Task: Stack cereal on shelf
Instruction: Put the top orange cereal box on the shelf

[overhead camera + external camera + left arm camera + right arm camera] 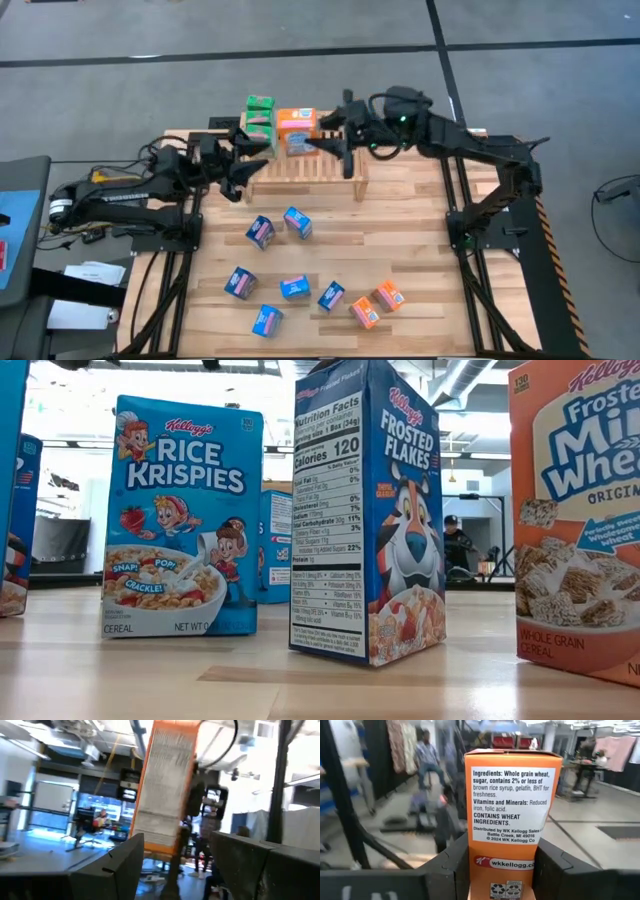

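At the table's far edge, the right gripper [501, 870] clamps an orange cereal box [296, 125] upright above the shelf [305, 170], likely bringing it beside the green boxes [259, 115]; the left gripper [243, 148] moves nearby, empty, part-open, 8 boxes left

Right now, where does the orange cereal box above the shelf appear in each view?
High view: orange box above the shelf, top centre.
Low view: not in it; the orange carton at the right edge is another one.
Left wrist view: orange box, centre.
Right wrist view: orange box, centre, between the fingers.
Shared landmark: the right gripper holding it.
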